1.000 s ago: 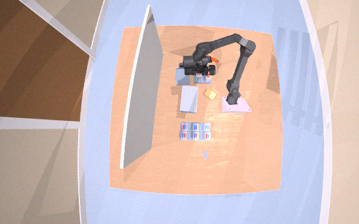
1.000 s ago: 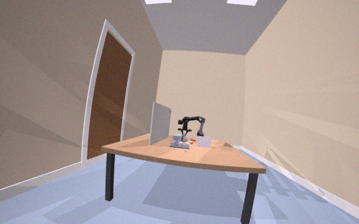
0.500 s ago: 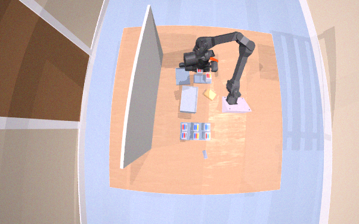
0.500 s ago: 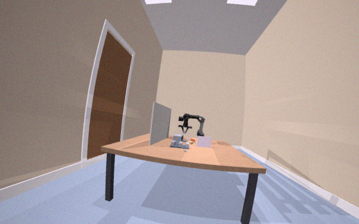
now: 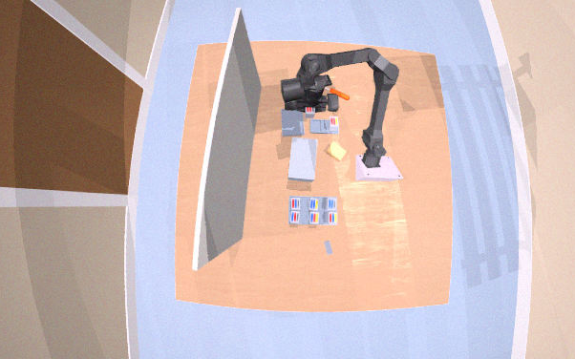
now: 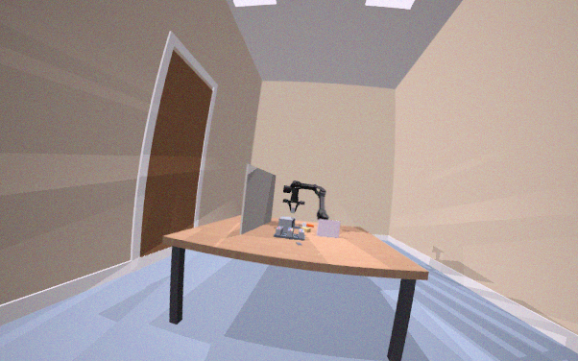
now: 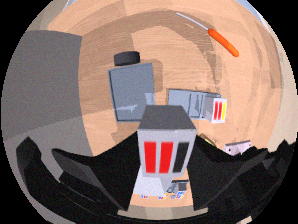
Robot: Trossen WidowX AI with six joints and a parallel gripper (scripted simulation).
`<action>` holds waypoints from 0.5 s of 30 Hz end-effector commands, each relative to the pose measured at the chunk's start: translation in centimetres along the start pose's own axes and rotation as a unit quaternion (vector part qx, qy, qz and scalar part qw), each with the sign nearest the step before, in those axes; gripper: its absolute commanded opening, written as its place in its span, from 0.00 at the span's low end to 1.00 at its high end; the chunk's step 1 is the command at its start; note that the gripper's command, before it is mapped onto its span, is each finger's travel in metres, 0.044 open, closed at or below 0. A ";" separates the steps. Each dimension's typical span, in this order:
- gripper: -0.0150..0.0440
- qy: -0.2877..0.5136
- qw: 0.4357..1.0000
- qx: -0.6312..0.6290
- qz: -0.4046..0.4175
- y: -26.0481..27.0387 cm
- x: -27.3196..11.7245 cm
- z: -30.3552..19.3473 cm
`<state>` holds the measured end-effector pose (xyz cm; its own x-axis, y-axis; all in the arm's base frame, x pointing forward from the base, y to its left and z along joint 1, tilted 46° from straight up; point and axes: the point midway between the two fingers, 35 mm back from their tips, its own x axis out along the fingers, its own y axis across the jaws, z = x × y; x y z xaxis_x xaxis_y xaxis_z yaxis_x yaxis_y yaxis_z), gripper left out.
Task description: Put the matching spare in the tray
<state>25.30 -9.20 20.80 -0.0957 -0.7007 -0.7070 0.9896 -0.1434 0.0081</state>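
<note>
My gripper (image 5: 309, 108) (image 6: 293, 209) (image 7: 163, 132) is shut on a small grey spare (image 5: 309, 112) (image 7: 164, 149) whose face shows two red bars and one dark bar. It holds the spare clear above the table, at the far end. Just right of it a low grey holder (image 5: 320, 126) (image 7: 188, 104) keeps another striped spare (image 5: 333, 123) (image 7: 220, 108). A flat grey tray (image 5: 291, 122) (image 7: 132, 92) lies just left of the held spare. A grey rack (image 5: 319, 210) with several striped cards lies nearer the front.
A tall grey panel (image 5: 230, 143) (image 6: 257, 199) stands on edge along the left. A long grey block (image 5: 303, 158), a yellow piece (image 5: 336, 151), an orange screwdriver (image 5: 339, 94) (image 7: 224, 42) and a small grey strip (image 5: 328, 247) lie on the table. The arm's base (image 5: 378, 169) is at the right.
</note>
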 end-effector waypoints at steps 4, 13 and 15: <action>0.25 -0.002 1.000 -0.005 -0.004 2.7 0.1 0.4; 0.25 -0.003 1.000 -0.006 -0.007 6.2 0.6 0.8; 0.25 -0.003 1.000 -0.007 -0.007 6.5 0.6 0.8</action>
<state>30.94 -10.86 21.10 -0.1058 -0.7007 -0.7055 0.9892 -0.1463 -0.0030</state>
